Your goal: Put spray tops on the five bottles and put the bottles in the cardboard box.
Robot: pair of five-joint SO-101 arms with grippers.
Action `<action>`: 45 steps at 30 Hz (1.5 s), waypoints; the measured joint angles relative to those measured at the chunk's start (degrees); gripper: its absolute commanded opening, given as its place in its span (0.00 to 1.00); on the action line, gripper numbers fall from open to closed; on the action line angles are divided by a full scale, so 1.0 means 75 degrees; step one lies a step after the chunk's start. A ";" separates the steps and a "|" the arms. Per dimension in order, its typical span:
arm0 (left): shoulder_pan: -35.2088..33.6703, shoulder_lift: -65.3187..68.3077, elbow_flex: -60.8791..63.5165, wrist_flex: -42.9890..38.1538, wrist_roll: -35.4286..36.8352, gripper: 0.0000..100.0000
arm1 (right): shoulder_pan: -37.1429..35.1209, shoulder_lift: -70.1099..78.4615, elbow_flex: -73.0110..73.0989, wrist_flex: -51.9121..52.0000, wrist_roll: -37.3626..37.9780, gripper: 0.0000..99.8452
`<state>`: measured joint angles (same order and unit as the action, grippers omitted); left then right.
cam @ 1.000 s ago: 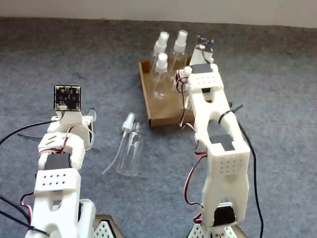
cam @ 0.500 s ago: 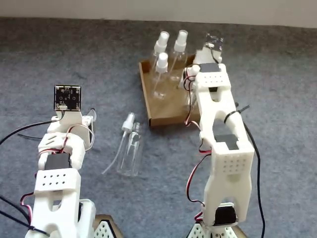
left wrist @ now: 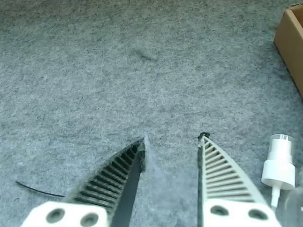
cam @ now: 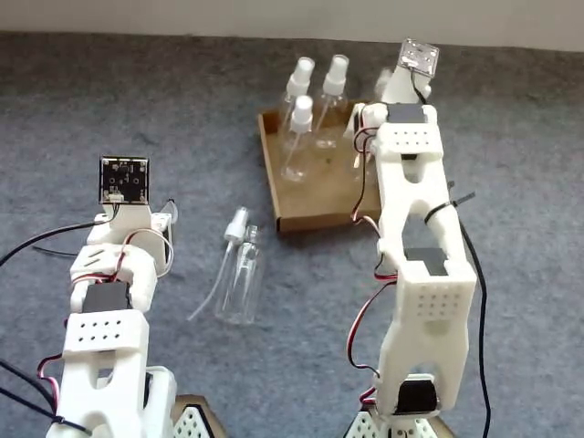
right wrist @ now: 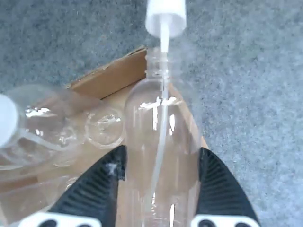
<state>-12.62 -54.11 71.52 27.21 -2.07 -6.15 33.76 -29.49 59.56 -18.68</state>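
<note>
High: I look steeply down over whole worktop [cam: 137, 100] | left wrist: looking down on worktop | right wrist: close above box [right wrist: 109, 78], shared with high.

Five clear bottles [cam: 242, 278] and five white spray tops [cam: 335, 66] can be counted. There is one cardboard box [cam: 306, 205], and there are two arms [cam: 415, 182].
</note>
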 measured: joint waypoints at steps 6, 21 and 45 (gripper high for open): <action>0.0000 0.0000 0.0000 0.0000 0.0000 0.17 | 0.0129 0.0000 -0.0223 0.0000 0.0000 0.11; 0.0000 0.0000 0.0000 0.0000 0.0000 0.17 | 0.1723 0.0000 -0.2028 0.1489 0.0000 0.11; 0.0000 0.0000 0.0000 0.0000 0.0000 0.17 | 0.1383 -0.2145 -0.1711 0.5392 0.2368 0.00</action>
<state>-12.62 -54.11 71.52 27.21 -2.07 4.22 17.67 -42.33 100.00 -0.92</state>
